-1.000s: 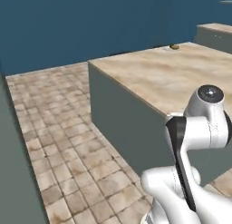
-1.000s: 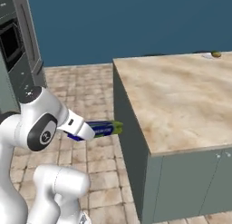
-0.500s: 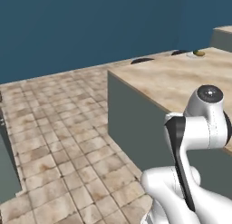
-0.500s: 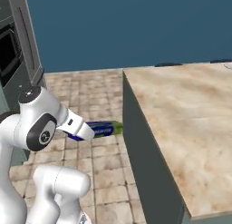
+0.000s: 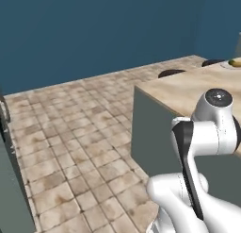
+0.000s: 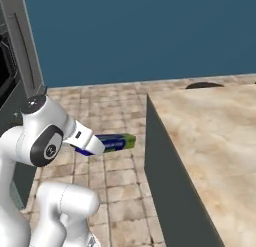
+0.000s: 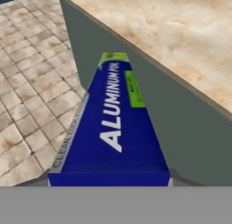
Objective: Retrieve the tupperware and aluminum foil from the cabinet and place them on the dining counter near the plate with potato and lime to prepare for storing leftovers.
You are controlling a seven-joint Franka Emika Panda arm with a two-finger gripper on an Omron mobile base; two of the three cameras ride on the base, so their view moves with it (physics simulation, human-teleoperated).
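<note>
The foil (image 6: 114,141) is held by the gripper (image 6: 89,145) at its blue end and is carried level above the tiled floor (image 6: 120,191), its yellow-green end pointed toward the island (image 6: 210,141). In the right base view the carton juts out to the right of the white hand, and its far tip lies just short of the island's far left corner, not touching it. The fingers themselves are hidden behind the hand and the carton, so the width of the grip cannot be read directly; the carton is plainly clamped.

In the hand view the foil (image 7: 113,123) is seen lengthwise, with white lettering along the blue top face and a green patch toward the far end. The grey-green side of the island (image 7: 181,128) runs along its right, and the beige marble top is seen beyond that. Tiled floor (image 7: 31,96) is seen to its left.

In the left base view the island (image 5: 155,133) stands right of centre, with a plate (image 5: 233,63) bearing something yellow at its far right edge. A blue wall (image 5: 94,34) closes the far side.
</note>
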